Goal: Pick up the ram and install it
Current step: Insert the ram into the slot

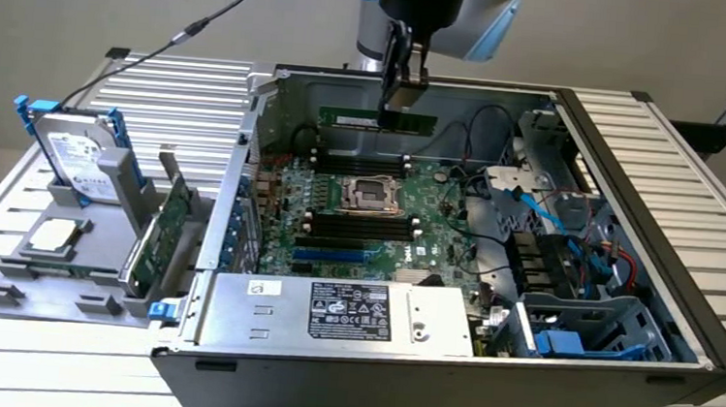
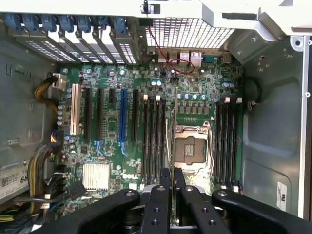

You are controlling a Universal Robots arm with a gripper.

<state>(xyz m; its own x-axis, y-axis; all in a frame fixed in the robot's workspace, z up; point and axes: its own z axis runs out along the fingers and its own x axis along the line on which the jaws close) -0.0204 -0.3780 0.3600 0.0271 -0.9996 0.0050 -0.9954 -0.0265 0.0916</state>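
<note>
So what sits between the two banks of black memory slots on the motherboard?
The CPU socket lies between them, clearest in the wrist view. The hand holds the ram.

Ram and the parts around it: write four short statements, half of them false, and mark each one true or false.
1. The gripper is shut on the ram. True.
2. The ram is seated in a slot of the motherboard. False: it hangs above the board, held by the gripper.
3. The hard drive stands outside the computer case, on the exterior view's left. True.
4. The expansion card is plugged into the motherboard. False: it stands in the grey holder outside the case, beside the hard drive.
</note>
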